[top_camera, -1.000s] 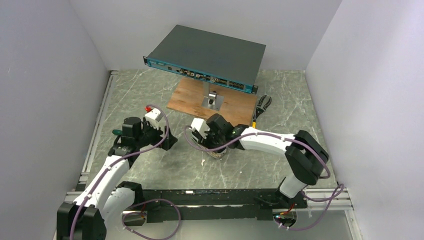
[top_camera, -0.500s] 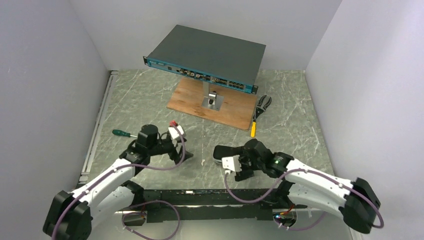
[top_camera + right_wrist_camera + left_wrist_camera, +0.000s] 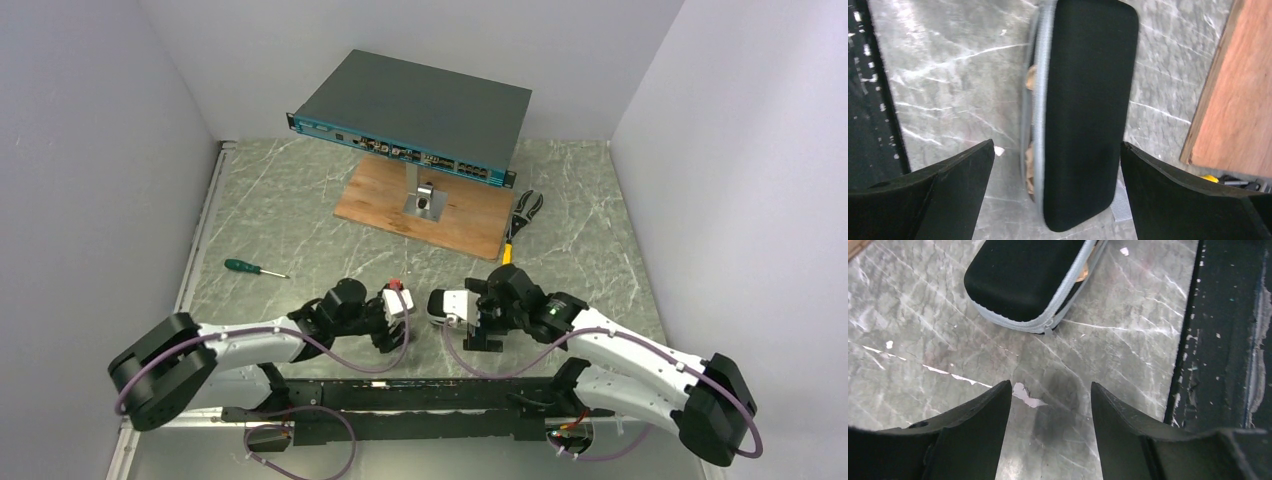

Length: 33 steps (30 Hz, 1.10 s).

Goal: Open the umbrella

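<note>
The umbrella is folded inside its dark oval case (image 3: pixel 1088 110), which lies on the marble table. The grey zipper is partly undone and tan canopy (image 3: pixel 1030 77) peeks out of the gap. My right gripper (image 3: pixel 1058 145) is open, with its jaws straddling the case without touching it. In the top view the right gripper (image 3: pixel 470 320) covers most of the case. My left gripper (image 3: pixel 1050 387) is open and empty over bare table, just short of the case's rounded end (image 3: pixel 1028 280). In the top view the left gripper (image 3: pixel 385 325) sits just left of the right one.
A grey-teal network switch (image 3: pixel 415 110) stands on a post over a wooden board (image 3: pixel 400 205) at the back. A green screwdriver (image 3: pixel 245 267) lies at the left, and pliers (image 3: pixel 520 215) lie beside the board. A black rail (image 3: pixel 420 395) runs along the near edge.
Both arms swung toward the near middle of the table. The right gripper left the middle of the table and now straddles the case. The left gripper moved right to just beside it.
</note>
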Each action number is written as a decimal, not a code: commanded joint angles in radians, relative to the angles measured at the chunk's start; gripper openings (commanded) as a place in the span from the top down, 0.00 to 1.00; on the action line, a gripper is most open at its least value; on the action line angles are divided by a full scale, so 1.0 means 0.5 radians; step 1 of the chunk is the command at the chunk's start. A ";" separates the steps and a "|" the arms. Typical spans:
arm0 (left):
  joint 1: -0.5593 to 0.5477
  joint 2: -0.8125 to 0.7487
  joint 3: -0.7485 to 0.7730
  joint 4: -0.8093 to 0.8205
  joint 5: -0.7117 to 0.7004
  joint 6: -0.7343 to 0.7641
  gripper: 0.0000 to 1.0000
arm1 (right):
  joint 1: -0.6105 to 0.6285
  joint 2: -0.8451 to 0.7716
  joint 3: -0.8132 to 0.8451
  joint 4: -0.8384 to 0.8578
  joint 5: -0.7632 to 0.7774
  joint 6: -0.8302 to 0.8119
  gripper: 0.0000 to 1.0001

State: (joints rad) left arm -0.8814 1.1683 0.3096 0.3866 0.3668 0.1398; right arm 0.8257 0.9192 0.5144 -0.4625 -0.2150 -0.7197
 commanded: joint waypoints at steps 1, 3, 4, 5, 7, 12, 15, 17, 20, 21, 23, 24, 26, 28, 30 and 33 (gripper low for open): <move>-0.065 0.183 0.090 0.344 -0.118 -0.162 0.38 | -0.163 0.065 0.127 0.029 -0.082 0.079 0.03; -0.099 0.260 0.126 0.376 -0.140 -0.198 0.41 | -0.256 0.106 0.095 0.039 -0.127 0.000 0.04; -0.109 0.299 0.145 0.394 -0.156 -0.222 0.41 | -0.286 0.127 0.078 0.050 -0.132 -0.036 0.05; -0.114 0.338 0.168 0.408 -0.176 -0.254 0.42 | -0.311 0.142 0.063 0.068 -0.139 -0.058 0.05; -0.125 0.405 0.203 0.435 -0.202 -0.334 0.44 | -0.352 0.170 0.050 0.077 -0.173 -0.099 0.06; -0.166 0.539 0.280 0.481 -0.250 -0.410 0.48 | -0.363 0.222 0.035 0.102 -0.227 -0.081 0.11; -0.173 0.617 0.344 0.471 -0.263 -0.458 0.51 | -0.364 0.274 0.038 0.138 -0.225 -0.033 0.16; -0.176 0.648 0.359 0.463 -0.269 -0.486 0.53 | -0.364 0.312 0.046 0.148 -0.216 -0.010 0.20; -0.179 0.674 0.344 0.450 -0.312 -0.526 0.56 | -0.361 0.334 0.031 0.166 -0.210 0.000 0.27; -0.179 0.676 0.336 0.447 -0.326 -0.528 0.57 | -0.363 0.335 0.020 0.172 -0.213 0.000 0.30; -0.181 0.679 0.326 0.429 -0.349 -0.530 0.60 | -0.363 0.337 0.002 0.175 -0.209 0.001 0.34; -0.181 0.682 0.329 0.421 -0.352 -0.531 0.62 | -0.361 0.339 -0.006 0.176 -0.205 0.003 0.36; -0.179 0.695 0.335 0.406 -0.369 -0.555 0.65 | -0.360 0.345 -0.023 0.179 -0.187 0.011 0.40; -0.177 0.715 0.348 0.392 -0.402 -0.599 0.68 | -0.363 0.343 -0.039 0.187 -0.171 0.027 0.41; -0.176 0.732 0.360 0.400 -0.385 -0.606 0.77 | -0.363 0.335 -0.053 0.190 -0.174 0.030 0.43; -0.172 0.712 0.377 0.375 -0.365 -0.596 0.92 | -0.363 0.315 -0.075 0.183 -0.179 0.024 0.46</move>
State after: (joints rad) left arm -0.9630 1.5078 0.4606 0.5713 0.1856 -0.1410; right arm 0.6418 1.0756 0.5144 -0.3710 -0.2752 -0.7322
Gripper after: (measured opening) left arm 0.184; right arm 0.626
